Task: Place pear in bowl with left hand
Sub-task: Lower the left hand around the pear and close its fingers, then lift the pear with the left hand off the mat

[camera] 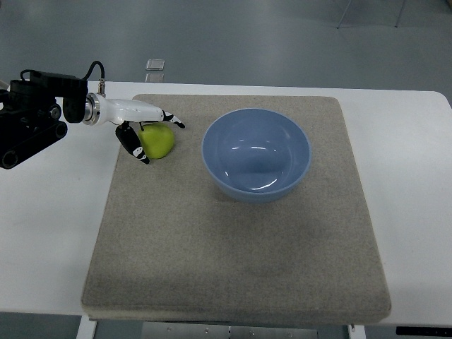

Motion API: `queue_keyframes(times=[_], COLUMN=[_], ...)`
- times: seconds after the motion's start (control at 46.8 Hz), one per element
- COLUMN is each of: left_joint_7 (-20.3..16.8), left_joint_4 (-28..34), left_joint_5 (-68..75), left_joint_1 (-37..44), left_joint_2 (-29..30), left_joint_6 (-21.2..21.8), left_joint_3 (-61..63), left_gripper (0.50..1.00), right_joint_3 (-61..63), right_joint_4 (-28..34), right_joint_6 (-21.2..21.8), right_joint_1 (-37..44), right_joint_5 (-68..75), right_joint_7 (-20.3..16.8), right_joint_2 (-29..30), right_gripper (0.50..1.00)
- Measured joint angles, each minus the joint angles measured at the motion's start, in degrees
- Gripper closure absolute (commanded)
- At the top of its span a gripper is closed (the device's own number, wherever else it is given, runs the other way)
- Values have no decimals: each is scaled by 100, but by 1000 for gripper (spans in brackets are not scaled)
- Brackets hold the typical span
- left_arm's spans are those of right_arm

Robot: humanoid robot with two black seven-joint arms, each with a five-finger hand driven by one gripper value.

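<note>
Left hand (145,131) fingers spread around green pear (159,142) on grey mat (233,247), not clamped, blue bowl (256,153) beside

You have a small yellow-green pear (159,142) sitting on the beige fabric mat (233,240), near its far left corner; its smooth skin looks unmarked. To its right, just beside it but apart, a round light-blue glossy bowl (256,154) stands upright on the same mat, empty, its inside catching reflections. You can see the pear is outside the bowl.
</note>
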Motion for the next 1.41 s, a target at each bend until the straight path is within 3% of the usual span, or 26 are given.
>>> queue_keyframes(times=[0.085,0.149,0.32,0.406,0.491,1.046,1.409], left_joint_7=[0,0,0,0,0,4,8], left_joint_4=[1,2,5,4,4,13,-17], left_joint_5=[0,0,3,10,10,-225,-969], left_joint_1=[0,0,-7,-7,-7,-114,-636], left_joint_2=[-26,-30,-30,-30,-30,7,59], left_joint_6=[7,8,0,-6,-9,-34,-3], left_joint_3=[-1,-1,10,10,18,-102,-106], left_gripper=[576,649,737,846,1000,1000,1000], right_joint_3=[0,0,0,0,0,0,0], right_joint_4=[0,0,0,0,0,0,0], right_joint_6=[0,0,0,0,0,0,0], right_joint_1=[0,0,0,0,0,0,0], right_joint_5=[0,-1,-3,-2,-2,2,3], right_joint_7=[0,0,0,0,0,-2,-1], right_joint_2=[0,0,0,0,0,0,0], right_gripper=[576,576,576,576,576,576,576])
